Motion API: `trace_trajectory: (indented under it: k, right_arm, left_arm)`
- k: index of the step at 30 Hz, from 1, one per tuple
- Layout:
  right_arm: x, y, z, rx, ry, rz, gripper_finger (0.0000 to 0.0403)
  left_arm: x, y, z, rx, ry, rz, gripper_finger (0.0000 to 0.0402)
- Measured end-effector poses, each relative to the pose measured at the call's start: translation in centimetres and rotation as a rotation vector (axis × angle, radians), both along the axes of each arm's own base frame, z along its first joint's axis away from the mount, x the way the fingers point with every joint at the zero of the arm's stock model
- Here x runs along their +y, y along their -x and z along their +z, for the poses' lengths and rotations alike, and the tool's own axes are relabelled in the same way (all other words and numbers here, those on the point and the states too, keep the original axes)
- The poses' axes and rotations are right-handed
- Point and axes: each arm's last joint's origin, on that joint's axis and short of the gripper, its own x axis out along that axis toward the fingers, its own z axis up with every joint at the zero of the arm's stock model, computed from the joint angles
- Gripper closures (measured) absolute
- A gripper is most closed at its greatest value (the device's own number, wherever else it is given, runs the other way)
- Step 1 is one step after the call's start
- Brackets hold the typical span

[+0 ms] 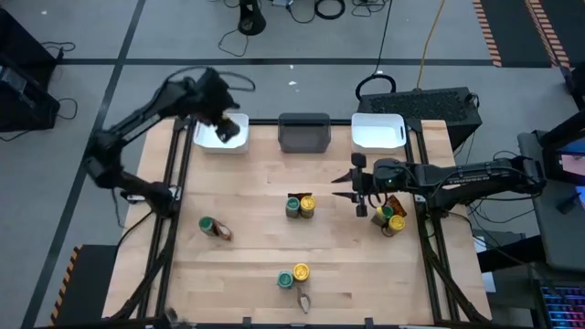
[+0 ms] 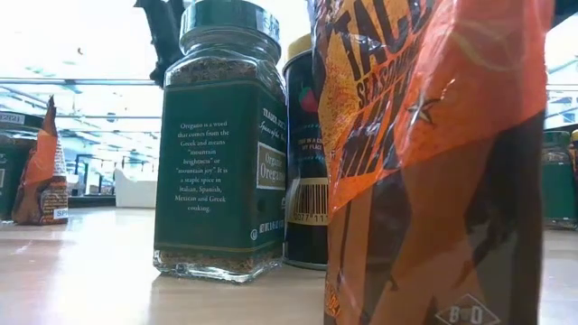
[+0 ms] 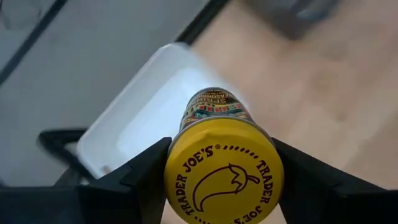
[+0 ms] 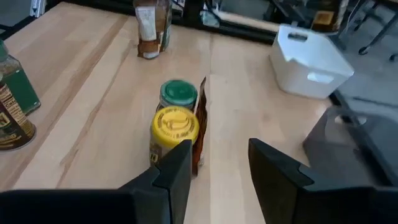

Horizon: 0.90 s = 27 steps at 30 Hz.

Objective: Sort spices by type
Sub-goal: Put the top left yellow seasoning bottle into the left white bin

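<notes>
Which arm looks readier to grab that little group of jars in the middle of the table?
The right. Its open gripper hovers just beside the middle group, with nothing in it. The left gripper is far off over the white bin, already shut on a yellow-lidded jar.

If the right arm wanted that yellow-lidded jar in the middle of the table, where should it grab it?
From above, across the round lid of the upright yellow-lidded jar. A green-lidded jar and a packet crowd its sides, so fingers should straddle the free sides. The right gripper is open nearby.
</notes>
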Motion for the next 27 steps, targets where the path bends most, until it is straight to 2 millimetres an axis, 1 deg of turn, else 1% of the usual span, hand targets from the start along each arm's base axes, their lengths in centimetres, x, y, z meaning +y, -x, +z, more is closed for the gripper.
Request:
trace_trajectory:
  k: [4,7,9,12,16,20,23,27]
  right_arm:
    - [0.0,0.2,-0.4,0.048,-0.051,-0.023,0.0261]
    - [0.0,0.4,-0.8,0.084,-0.080,-0.037,0.0261]
    - [0.0,0.4,-0.9,0.095,-0.094,-0.045,0.0261]
    - [0.0,0.4,-0.9,0.096,-0.099,-0.047,0.0261]
    - [0.0,0.4,-0.9,0.096,-0.099,-0.047,0.0261]
    - [0.0,0.4,-0.9,0.096,-0.099,-0.047,0.0261]
    - [0.0,0.4,-0.9,0.096,-0.099,-0.048,0.0261]
    - [0.0,0.5,-0.9,0.100,-0.113,-0.054,0.0261]
  left_arm:
    - [4.3,1.4,-2.0,0.070,0.080,0.115,0.0163]
    - [6.4,2.3,-3.9,0.112,0.144,0.177,0.0161]
    - [7.5,2.6,-5.0,0.132,0.175,0.201,0.0151]
    - [8.6,2.8,-6.4,0.157,0.208,0.216,0.0144]
    - [9.7,2.6,-7.9,0.190,0.221,0.231,0.0154]
    - [10.5,2.3,-9.1,0.192,0.223,0.233,0.0158]
    - [10.9,2.2,-9.9,0.203,0.237,0.234,0.0151]
    - [11.6,2.9,-10.5,0.210,0.257,0.261,0.0147]
